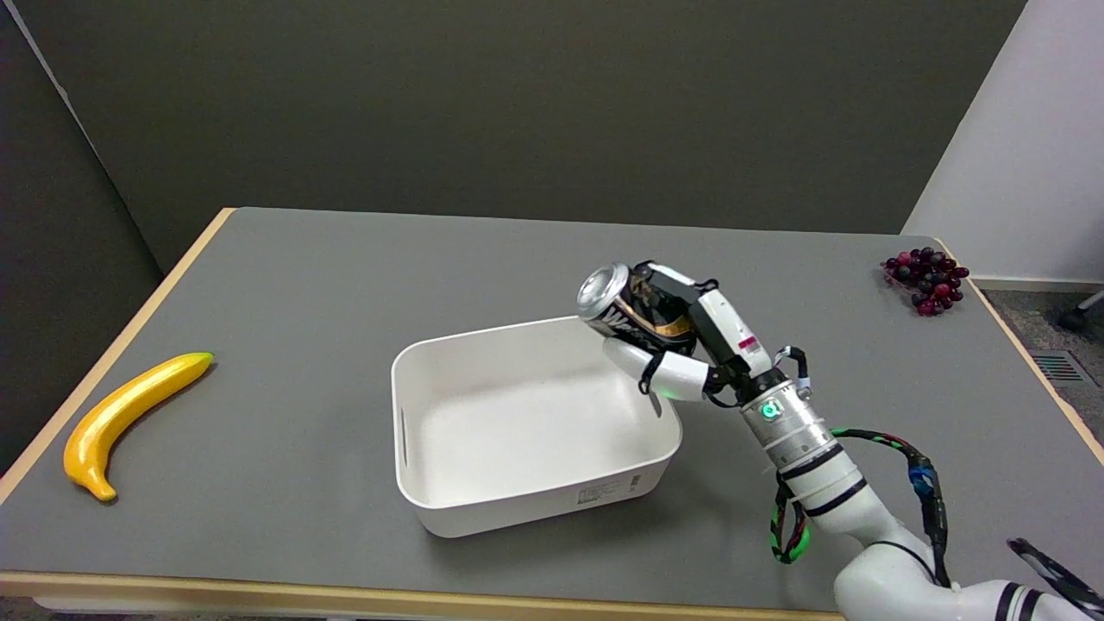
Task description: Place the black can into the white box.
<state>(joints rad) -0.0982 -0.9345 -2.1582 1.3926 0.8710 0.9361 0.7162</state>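
- Holding the black can (628, 312) in a wrapped grasp, the right hand (681, 345) hangs over the far right corner of the white box (448, 509), with the can tilted so its silver top faces up and to the left.
- The can appears to sit above the box's far rim rather than over the open middle; whether it touches that rim cannot be told from this view.
- Risk one: letting go here could drop the can onto the rim, and it might tip outward onto the grey table (345, 259) instead of inside. The cause would be releasing before the can is clearly over the floor of the box.
- Risk two: lowering from this spot could press the lower fingers (642, 362) or the can's bottom edge against the box wall and push the light box sideways. The hand looks very close to that right wall.
- Risk three: the can is tilted, so it will probably land on its side and roll; inside the walls that is harmless, but at the edge it is not.
- Relative to the hand, the can lies toward the upper left of the palm, its top sticking out past the fingers, its body only partly covered by them.
- A yellow banana (129, 423) near the left edge and a bunch of dark grapes (927, 278) at the far right lie well apart from the box.
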